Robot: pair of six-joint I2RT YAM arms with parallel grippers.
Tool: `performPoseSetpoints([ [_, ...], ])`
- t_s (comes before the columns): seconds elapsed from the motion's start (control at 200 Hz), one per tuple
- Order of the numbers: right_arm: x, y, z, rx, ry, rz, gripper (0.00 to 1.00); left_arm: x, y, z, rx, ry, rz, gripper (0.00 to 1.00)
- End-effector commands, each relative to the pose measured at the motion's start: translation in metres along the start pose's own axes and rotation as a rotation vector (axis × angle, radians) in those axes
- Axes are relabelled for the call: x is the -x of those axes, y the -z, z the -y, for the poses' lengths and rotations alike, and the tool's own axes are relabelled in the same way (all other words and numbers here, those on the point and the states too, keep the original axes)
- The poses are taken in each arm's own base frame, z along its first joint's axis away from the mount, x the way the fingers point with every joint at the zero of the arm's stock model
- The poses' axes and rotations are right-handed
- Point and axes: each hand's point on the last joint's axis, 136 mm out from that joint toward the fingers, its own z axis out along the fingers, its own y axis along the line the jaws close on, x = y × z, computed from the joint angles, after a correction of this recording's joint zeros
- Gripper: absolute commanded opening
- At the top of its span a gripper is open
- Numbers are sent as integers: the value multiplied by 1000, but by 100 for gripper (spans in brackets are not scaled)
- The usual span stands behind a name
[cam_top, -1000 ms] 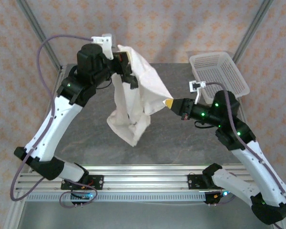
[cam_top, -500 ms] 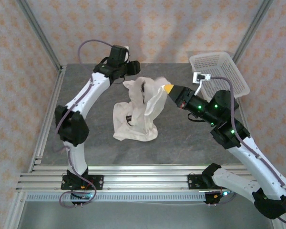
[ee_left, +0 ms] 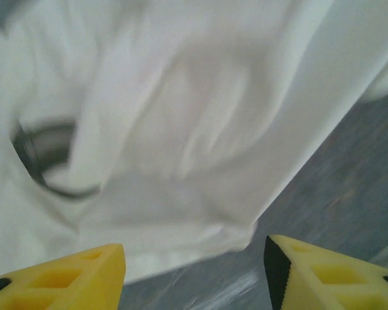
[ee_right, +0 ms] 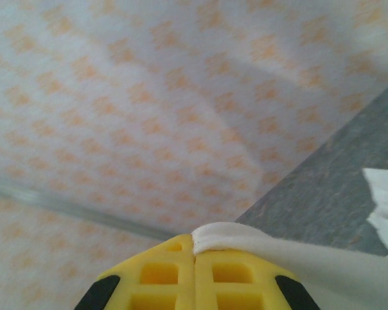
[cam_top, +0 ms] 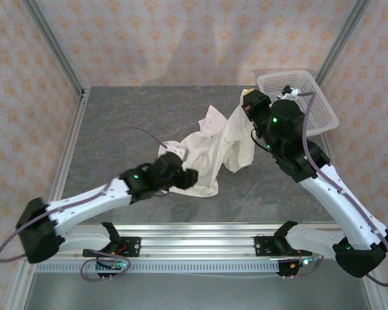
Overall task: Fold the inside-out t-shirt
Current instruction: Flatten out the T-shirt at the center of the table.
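Pinching the t-shirt [cam_top: 210, 152] edge tight, right pincer [ee_right: 194, 252] holds it raised beside the basket [cam_top: 284, 75], rest bunched on the counter [cam_top: 116, 123], left pincer [ee_left: 191, 255] gaping empty over its near edge.

We see a dark grey, stone-patterned table [cam_top: 116, 129] with aluminium rails [cam_top: 200, 236] running along its near edge. A white t-shirt [cam_top: 204, 161] lies crumpled around the middle. Its near folds rest flat on the surface, and its far right part rises off the surface toward the far right corner. In that corner stands a white mesh basket [cam_top: 323, 110], set at an angle to the table's edges. We cannot tell whether cloth and basket touch.
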Motion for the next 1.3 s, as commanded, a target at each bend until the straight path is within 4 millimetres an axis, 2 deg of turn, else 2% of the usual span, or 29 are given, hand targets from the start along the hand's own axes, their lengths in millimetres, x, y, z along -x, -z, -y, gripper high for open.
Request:
performPoseSetpoints([
  [0.0, 39, 14, -1, -67, -67, 158, 0, -14, -15, 11, 20, -20, -16, 65],
  [0.07, 39, 13, -3, -69, -76, 158, 0, -20, -28, 21, 38, -65, -37, 76],
  [0.18, 34, 10, -2, -62, -89, 140, 0, -16, -52, 31, 99, -123, -27, 90],
  [0.31, 31, 9, 4, -83, -96, 133, 0, -10, -90, 31, 214, -140, -24, 94],
  [0.39, 32, 11, 8, -102, -91, 137, 0, -4, -106, 32, 256, -124, -1, 90],
  [0.435, 35, 14, 9, -109, -90, 147, 0, -3, -113, 36, 256, -121, -6, 82],
  [0.47, 37, 15, 10, -121, -86, 158, 0, -5, -120, 39, 250, -122, -18, 70],
  [0.535, 50, 22, 13, -154, -79, 208, 0, -11, -128, 35, 251, -105, -52, 34],
  [0.575, 63, 29, 16, -188, -71, 258, 0, -15, -128, 25, 264, -89, -70, 16],
  [0.6, 75, 34, 18, -213, -66, 295, 0, -16, -125, 17, 274, -80, -72, 9],
  [0.641, 97, 46, 22, -250, -73, 367, 0, -17, -115, 3, 292, -71, -69, 5],
  [0.696, 129, 64, 21, -275, -73, 462, 0, -14, -94, -18, 321, -94, -44, 7],
  [0.751, 153, 81, 13, -261, -73, 536, 0, -6, -64, -44, 397, -144, -5, 12],
  [0.831, 175, 102, -7, -204, -62, 601, 0, 7, -19, -87, 511, -152, 22, 13],
  [0.901, 185, 117, -20, -159, -72, 627, 0, 20, 17, -117, 536, -82, 59, 18],
  [1.016, 188, 129, -30, -92, -102, 611, 0, 40, 69, -145, 529, 33, 153, 26],
  [1.121, 169, 116, -30, -52, -121, 513, 0, 57, 101, -155, 518, 95, 227, 29],
  [1.181, 156, 103, -19, -81, -113, 463, 0, 63, 107, -157, 498, 132, 248, 29],
  [1.296, 128, 78, 30, -244, -74, 409, 0, 64, 94, -161, 439, 213, 231, 29],
])
